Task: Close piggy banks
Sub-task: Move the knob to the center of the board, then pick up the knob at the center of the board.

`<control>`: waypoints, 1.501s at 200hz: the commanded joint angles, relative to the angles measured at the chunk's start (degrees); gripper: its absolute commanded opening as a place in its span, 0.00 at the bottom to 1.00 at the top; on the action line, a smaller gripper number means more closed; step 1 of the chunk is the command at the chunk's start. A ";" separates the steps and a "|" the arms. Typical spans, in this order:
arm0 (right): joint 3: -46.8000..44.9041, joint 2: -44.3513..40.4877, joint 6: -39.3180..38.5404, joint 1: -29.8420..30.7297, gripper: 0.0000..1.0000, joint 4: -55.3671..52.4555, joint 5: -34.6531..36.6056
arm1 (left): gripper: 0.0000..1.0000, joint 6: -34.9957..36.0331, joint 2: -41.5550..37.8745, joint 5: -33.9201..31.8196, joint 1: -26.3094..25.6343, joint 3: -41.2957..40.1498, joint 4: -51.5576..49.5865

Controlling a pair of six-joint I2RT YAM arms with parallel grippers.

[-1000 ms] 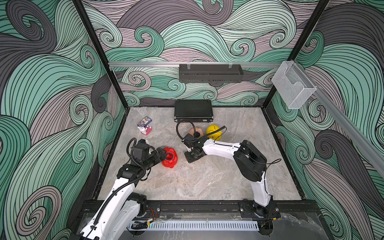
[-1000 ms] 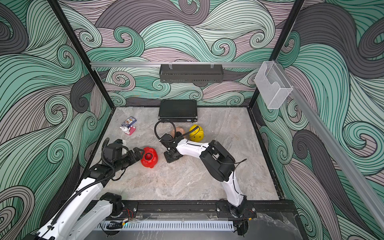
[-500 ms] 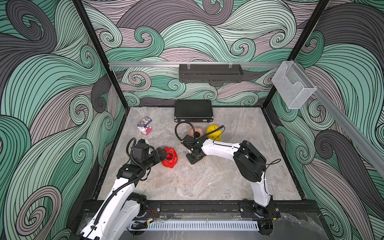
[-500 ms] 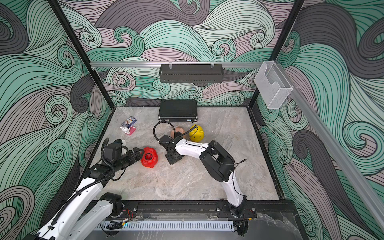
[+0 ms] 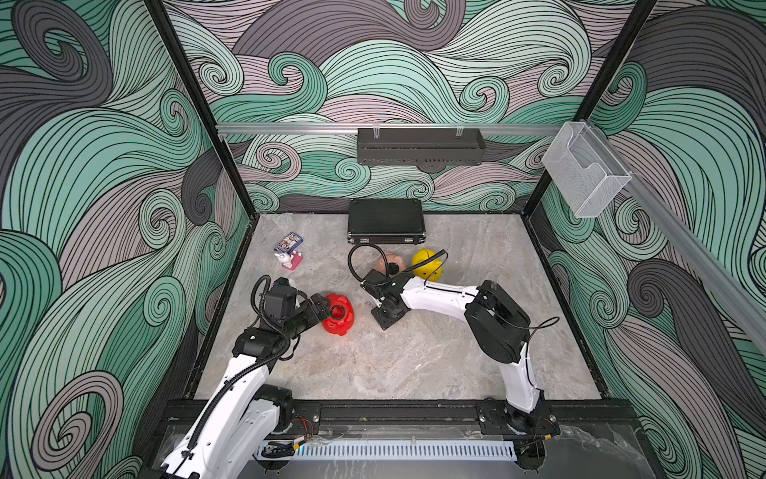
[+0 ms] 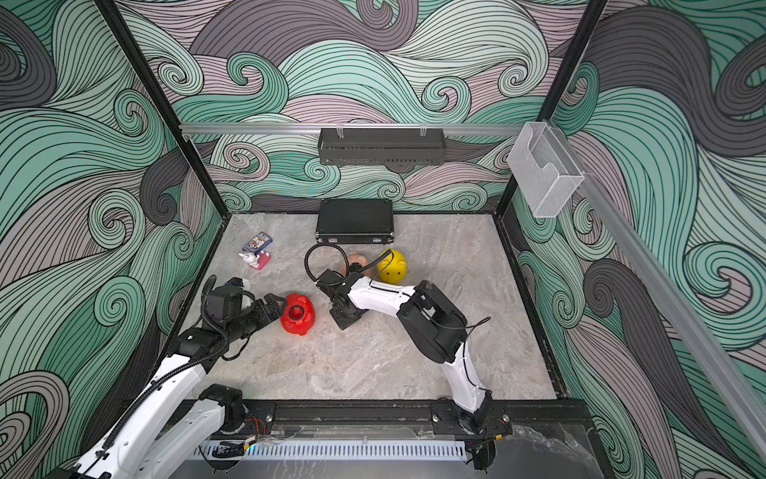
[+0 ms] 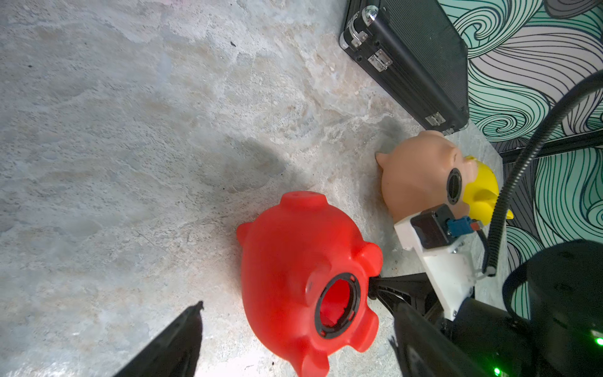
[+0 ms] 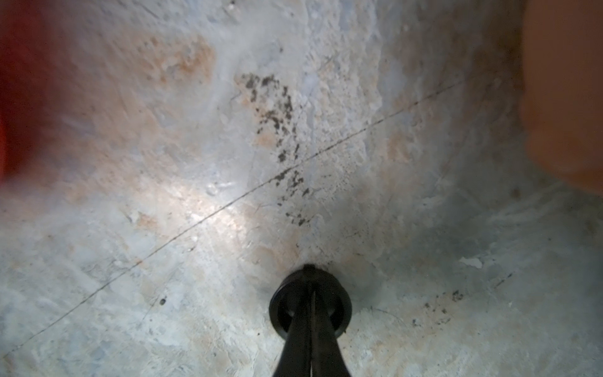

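Plug (image 8: 341,305) sits pinched in my closed right gripper (image 8: 310,293); red piggy bank's (image 5: 345,324) belly hole (image 7: 337,302) gapes just leftward, between my left gripper's (image 5: 324,307) spread jaws.

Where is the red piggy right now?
In both top views the red piggy bank lies on its back, left of the table's middle, between the open left gripper and the right gripper, which is shut on a black plug.

Both top views are evenly lit — shadows soft. In the right wrist view, edges are blurred; glare is shown on the tabletop (image 8: 202,199).
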 commanded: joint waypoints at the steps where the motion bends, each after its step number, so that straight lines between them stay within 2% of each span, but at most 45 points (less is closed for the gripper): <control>1: -0.37 2.33 -2.14 0.27 0.00 -4.36 0.64 | 0.91 0.74 -0.79 -0.13 0.40 0.58 -1.02; 61: -0.38 1.38 -3.39 0.27 0.00 -3.68 0.47 | 0.91 0.60 -1.34 -0.35 0.74 0.32 -1.10; 199: -3.23 -7.53 -6.07 0.27 0.00 0.26 -1.03 | 0.91 -0.19 -2.81 -1.91 1.63 0.22 -2.04; 266: -3.41 -15.28 -11.94 0.27 0.00 1.74 -6.57 | 0.91 -0.46 -1.62 -2.53 2.23 -0.26 -0.91; 300: -3.98 -18.98 -18.23 0.27 0.00 5.27 -12.00 | 0.91 -1.05 0.38 -1.61 2.75 -0.05 0.99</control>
